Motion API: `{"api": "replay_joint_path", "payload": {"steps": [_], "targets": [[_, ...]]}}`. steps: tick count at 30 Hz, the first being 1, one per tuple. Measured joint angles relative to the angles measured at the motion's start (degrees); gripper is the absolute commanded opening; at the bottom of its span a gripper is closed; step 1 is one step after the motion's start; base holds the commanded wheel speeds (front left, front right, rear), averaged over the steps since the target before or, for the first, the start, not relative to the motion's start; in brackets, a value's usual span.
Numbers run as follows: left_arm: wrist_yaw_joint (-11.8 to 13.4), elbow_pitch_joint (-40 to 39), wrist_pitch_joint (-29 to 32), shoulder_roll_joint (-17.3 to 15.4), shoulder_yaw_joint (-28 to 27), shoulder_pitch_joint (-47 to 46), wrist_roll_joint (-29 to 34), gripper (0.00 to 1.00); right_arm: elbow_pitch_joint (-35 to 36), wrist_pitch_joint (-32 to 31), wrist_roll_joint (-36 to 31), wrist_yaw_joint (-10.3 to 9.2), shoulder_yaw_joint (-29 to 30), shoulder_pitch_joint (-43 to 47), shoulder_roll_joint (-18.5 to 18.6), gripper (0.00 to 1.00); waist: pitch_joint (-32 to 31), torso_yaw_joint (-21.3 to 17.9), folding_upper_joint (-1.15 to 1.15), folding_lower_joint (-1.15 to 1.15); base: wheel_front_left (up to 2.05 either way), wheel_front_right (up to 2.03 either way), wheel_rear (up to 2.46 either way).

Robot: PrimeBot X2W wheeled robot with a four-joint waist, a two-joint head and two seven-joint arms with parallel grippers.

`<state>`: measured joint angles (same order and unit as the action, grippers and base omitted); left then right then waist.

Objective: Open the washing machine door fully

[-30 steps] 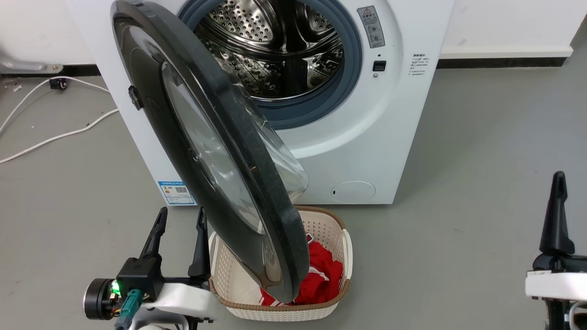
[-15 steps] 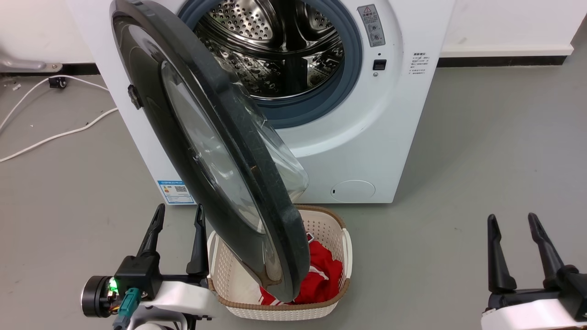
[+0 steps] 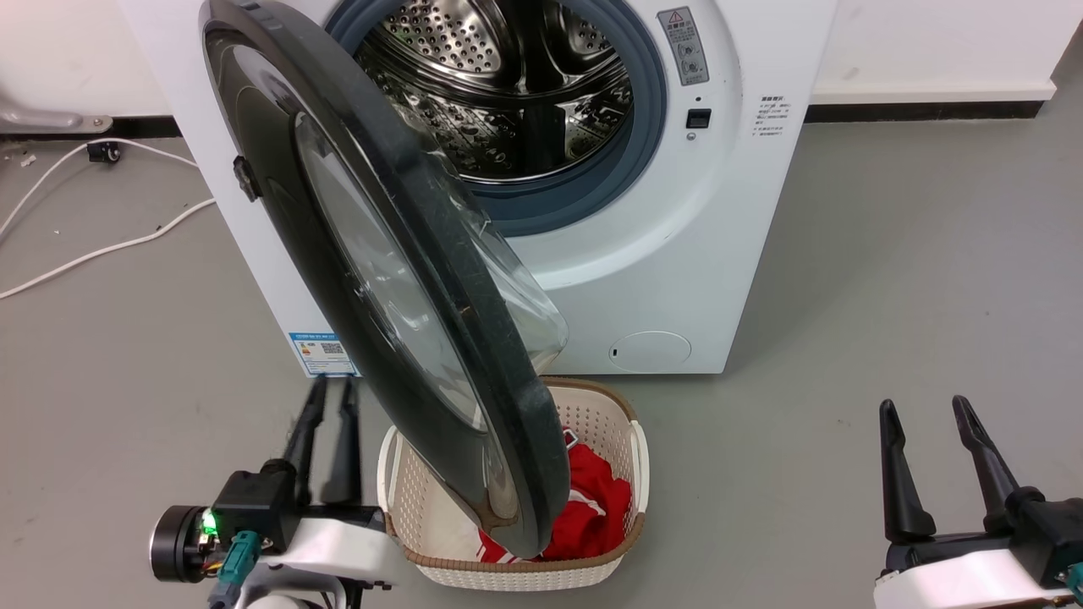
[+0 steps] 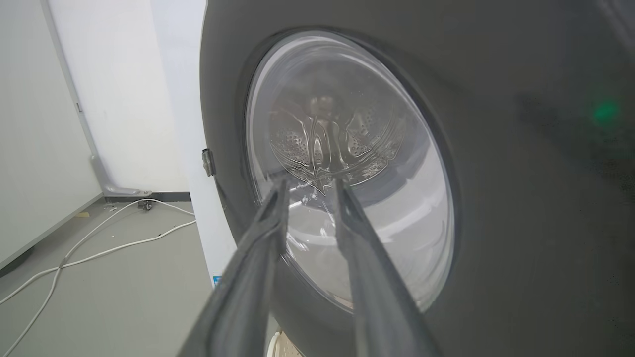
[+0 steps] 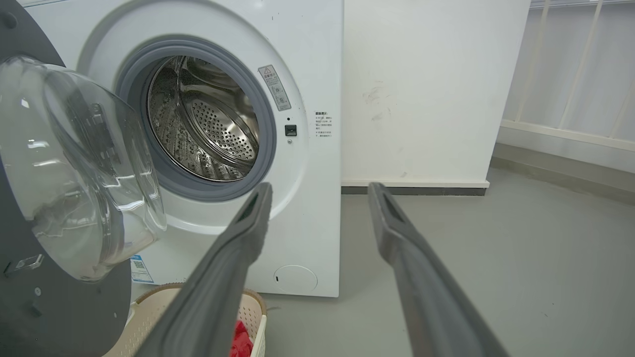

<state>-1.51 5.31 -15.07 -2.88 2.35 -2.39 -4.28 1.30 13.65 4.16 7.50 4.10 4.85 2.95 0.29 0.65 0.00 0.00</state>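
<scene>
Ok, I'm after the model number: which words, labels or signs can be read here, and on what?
No text is legible.
Grey sticker by the drum: red warning triangle, print too small.
Black print on the washing machine front: too small.
Blue label, low: blurred.

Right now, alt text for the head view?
The washing machine door stands partly open over a cream laundry basket holding red cloth, steel drum exposed. The left gripper sits beside the door; the right gripper, open, at lower right.
</scene>
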Motion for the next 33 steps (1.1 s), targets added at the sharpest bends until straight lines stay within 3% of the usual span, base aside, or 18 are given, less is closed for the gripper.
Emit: {"api": "replay_joint_path", "payload": {"steps": [9,21,26,33], "targets": [[0.8,-6.7,0.0,0.0,-0.8,-0.5,0.1,0.00,-0.5,0.1,0.5,0.00,0.0,-0.1,0.0,1.00,0.2,0.2,0.00,0.00,0.00,0.00,0.00],[1.1,-33.7,0.0,0.0,0.1,-6.3,3.0,0.00,-1.4,0.4,1.0,0.00,-0.1,-0.3,0.0,1.00,0.1,0.4,0.00,0.00,0.00,0.00,0.00],[-1.9,-41.0,-0.1,-0.1,7.4,-8.4,5.0,0.00,-1.8,0.5,1.4,0.00,-0.1,-0.8,0.0,1.00,0.1,0.3,0.00,0.00,0.00,0.00,0.00],[-5.2,-36.3,-0.1,-2.4,25.3,-6.3,4.0,0.00,-2.4,0.5,1.6,0.00,0.0,-0.8,0.0,1.00,-0.1,0.4,0.00,0.00,0.00,0.00,0.00]]}}
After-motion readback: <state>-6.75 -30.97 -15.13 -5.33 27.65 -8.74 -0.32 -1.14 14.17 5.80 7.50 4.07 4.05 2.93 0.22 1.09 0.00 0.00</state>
